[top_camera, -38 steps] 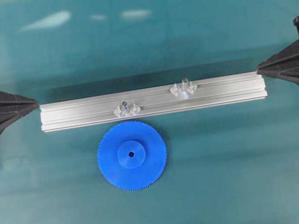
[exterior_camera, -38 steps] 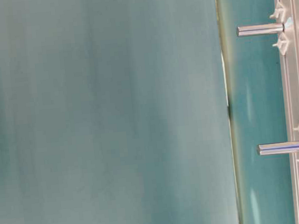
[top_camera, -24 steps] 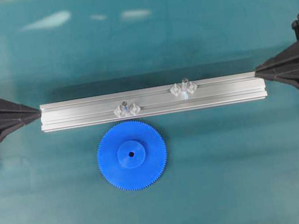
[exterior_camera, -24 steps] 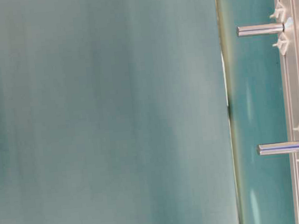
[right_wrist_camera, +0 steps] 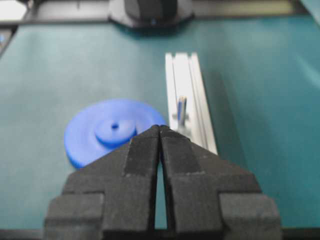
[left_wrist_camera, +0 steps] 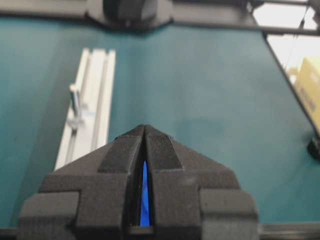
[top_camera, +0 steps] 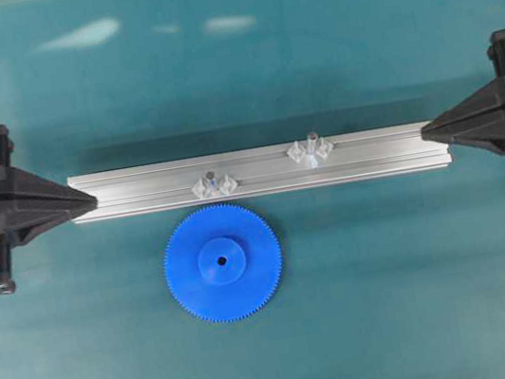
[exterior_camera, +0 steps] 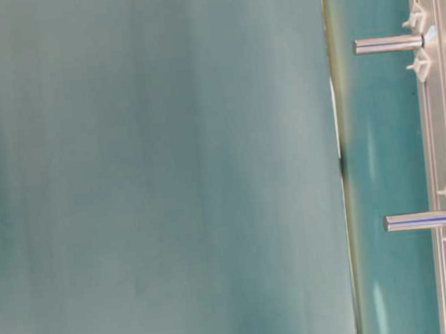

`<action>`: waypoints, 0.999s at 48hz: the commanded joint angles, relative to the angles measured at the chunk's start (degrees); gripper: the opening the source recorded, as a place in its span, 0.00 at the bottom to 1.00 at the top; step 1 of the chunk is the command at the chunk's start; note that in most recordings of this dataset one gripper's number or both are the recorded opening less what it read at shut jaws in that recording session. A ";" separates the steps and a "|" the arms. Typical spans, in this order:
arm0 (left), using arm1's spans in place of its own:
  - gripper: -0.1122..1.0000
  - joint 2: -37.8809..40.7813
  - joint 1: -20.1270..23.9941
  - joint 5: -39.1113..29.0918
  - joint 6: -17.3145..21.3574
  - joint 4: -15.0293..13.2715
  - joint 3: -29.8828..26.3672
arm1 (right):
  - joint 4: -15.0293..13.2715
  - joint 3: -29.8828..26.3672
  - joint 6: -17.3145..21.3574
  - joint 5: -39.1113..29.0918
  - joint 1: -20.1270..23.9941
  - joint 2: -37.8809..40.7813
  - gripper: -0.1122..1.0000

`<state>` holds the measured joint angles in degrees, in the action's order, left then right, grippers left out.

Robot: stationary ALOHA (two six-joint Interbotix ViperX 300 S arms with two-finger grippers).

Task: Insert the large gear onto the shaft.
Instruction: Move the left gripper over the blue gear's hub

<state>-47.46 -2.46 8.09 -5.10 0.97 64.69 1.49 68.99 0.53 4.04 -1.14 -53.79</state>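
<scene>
Lying flat on the table [top_camera: 391,273], the large gear [top_camera: 223,263] sits just beside the rail [top_camera: 372,153], unlabelled. Both the left claw [top_camera: 90,198] and right claw [top_camera: 426,131] are pressed together. Which pin is the shaft is unclear.

This looks like a robotics lab bench set up for an assembly trial. A plain teal desk [top_camera: 327,53] carries an extruded aluminium rail [top_camera: 381,152] with two small metal pins [top_camera: 312,141] fixed upright in it, and one blue plastic gear [top_camera: 223,263] lies beside the rail. Black robot arms reach in from both sides, and a black frame [left_wrist_camera: 220,12] runs along the desk's far edge.
</scene>
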 commanded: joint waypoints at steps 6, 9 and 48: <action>0.11 2.81 -0.62 -1.76 0.09 0.09 -3.43 | 0.26 -1.32 1.32 -1.76 -0.79 3.08 0.16; 0.11 3.87 -0.79 -2.29 0.09 0.09 -3.96 | 0.26 -1.23 2.55 -1.85 -0.88 4.31 0.16; 0.11 25.05 -3.60 -8.09 -4.31 0.09 -13.36 | 0.26 -1.14 3.78 -2.90 -1.76 8.96 0.16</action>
<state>-23.64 -5.54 0.18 -9.14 0.97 53.17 1.67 68.99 3.78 1.41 -2.64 -45.18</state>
